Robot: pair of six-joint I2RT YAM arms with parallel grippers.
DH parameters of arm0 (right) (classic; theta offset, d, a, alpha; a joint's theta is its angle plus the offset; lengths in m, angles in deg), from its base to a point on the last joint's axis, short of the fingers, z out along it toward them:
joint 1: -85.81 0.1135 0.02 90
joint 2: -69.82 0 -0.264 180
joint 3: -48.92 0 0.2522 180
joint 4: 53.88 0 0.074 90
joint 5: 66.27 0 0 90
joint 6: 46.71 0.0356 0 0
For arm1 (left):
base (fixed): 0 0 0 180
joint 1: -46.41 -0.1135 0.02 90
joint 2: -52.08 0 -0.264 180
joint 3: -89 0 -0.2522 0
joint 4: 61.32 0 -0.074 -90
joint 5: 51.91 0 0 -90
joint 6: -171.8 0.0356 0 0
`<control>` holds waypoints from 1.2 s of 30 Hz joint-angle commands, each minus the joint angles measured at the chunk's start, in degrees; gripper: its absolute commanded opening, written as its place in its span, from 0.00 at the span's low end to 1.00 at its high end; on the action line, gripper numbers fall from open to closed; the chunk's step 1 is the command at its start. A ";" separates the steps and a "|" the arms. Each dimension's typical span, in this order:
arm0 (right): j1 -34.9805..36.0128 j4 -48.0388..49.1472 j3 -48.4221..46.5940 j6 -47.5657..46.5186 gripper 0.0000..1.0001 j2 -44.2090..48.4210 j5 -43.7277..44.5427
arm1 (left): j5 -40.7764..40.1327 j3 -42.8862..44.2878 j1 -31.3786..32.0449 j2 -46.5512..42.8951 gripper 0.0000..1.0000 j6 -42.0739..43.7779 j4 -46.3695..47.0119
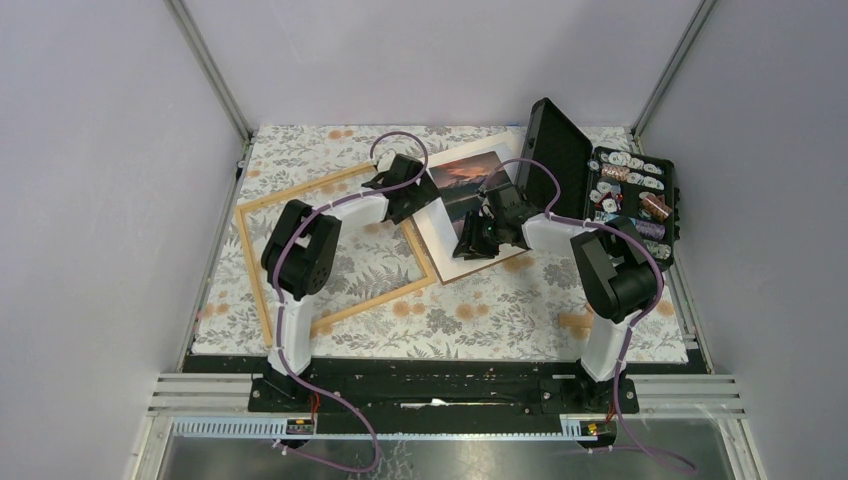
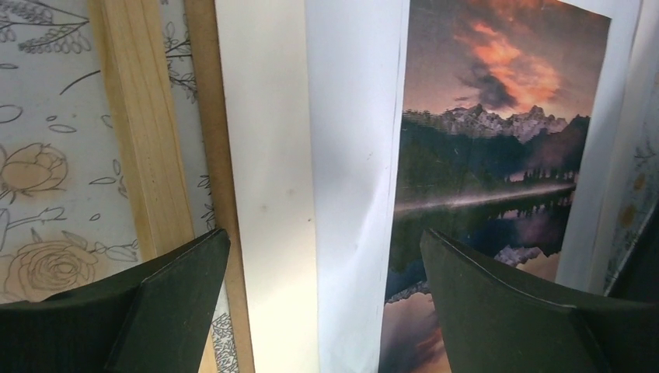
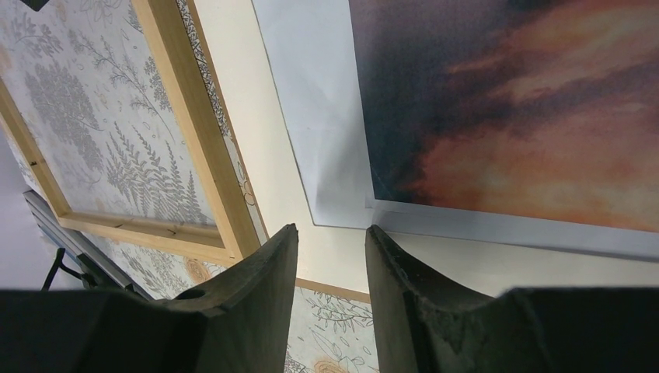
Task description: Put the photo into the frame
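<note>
Both end effectors low over photo

My right gripper has its fingers only narrowly parted, with nothing between them. The photo shows orange cloud, and its white-border corner sits just past the gap. It lies on the cream mat, which has a thin brown board edge under it. The frame lies just beside the mat on the floral cloth. Its corner is near the bench edge, where I see a dark rail.
</note>
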 commanded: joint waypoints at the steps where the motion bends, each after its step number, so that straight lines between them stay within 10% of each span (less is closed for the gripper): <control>1: -0.23 0.41 -0.34 -1.07 0.45 -1.00 -0.90 | -6.96 0.99 0.59 0.61 0.99 -0.12 -6.30; 12: -0.44 1.27 0.15 -1.35 0.45 -1.60 -1.73 | 6.37 -3.31 0.09 2.29 0.99 1.00 8.58; 36: -0.60 1.53 -0.37 -1.25 0.45 -3.56 -2.48 | 5.66 -10.46 -0.18 -3.77 0.86 7.14 20.77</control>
